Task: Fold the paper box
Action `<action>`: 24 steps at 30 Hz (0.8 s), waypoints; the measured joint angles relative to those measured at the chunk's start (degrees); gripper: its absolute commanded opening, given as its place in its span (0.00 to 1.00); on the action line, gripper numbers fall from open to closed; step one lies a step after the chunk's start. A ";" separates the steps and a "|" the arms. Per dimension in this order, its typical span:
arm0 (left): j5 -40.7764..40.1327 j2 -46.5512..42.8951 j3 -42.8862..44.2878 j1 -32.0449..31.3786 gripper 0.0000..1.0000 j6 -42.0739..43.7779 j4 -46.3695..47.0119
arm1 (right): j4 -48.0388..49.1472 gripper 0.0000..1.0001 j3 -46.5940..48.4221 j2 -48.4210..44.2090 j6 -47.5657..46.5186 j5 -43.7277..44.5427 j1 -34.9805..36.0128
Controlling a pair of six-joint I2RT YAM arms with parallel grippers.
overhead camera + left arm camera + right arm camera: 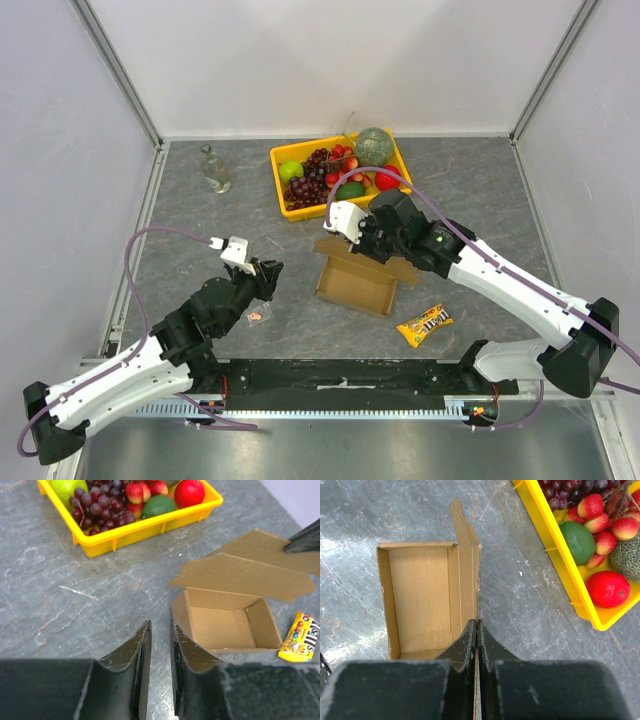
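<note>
Lid [469, 565] of plain brown cardboard box [420, 595] pinched by right tool [477, 626]; left tool [160, 626] parted, empty. Lower slowly, keeping crease straight.

box [360, 280]: brown cardboard, matt, raw cut edges. tray [277, 185]: yellow plastic, glossy. table [200, 230]: grey stone-look, smooth, faint sheen. left fingers [140, 652]: black, matt, scuffed pale at edges. packet [424, 325]: glossy printed wrapper. bottle [214, 170]: clear, shiny.

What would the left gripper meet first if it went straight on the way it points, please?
Probably the back wall, well above the table; the yellow tray lies lower down, depth unclear.
</note>
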 measured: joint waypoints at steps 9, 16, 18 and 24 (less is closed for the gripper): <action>-4.33 6.69 -0.09 -0.02 0.62 -11.85 -12.46 | -0.09 0.08 -0.04 0.02 -0.39 -4.59 -0.02; -6.25 16.22 5.33 -0.04 0.89 -27.67 -29.20 | 1.09 0.08 -0.61 -0.04 -0.15 -6.99 0.00; -6.27 18.78 7.21 -0.04 0.91 -32.46 -33.44 | 1.60 0.08 -1.27 -0.22 0.13 -7.45 0.00; -6.03 19.21 6.58 -0.04 0.91 -41.27 -39.52 | 2.97 0.08 -3.87 -2.08 0.57 -8.68 0.00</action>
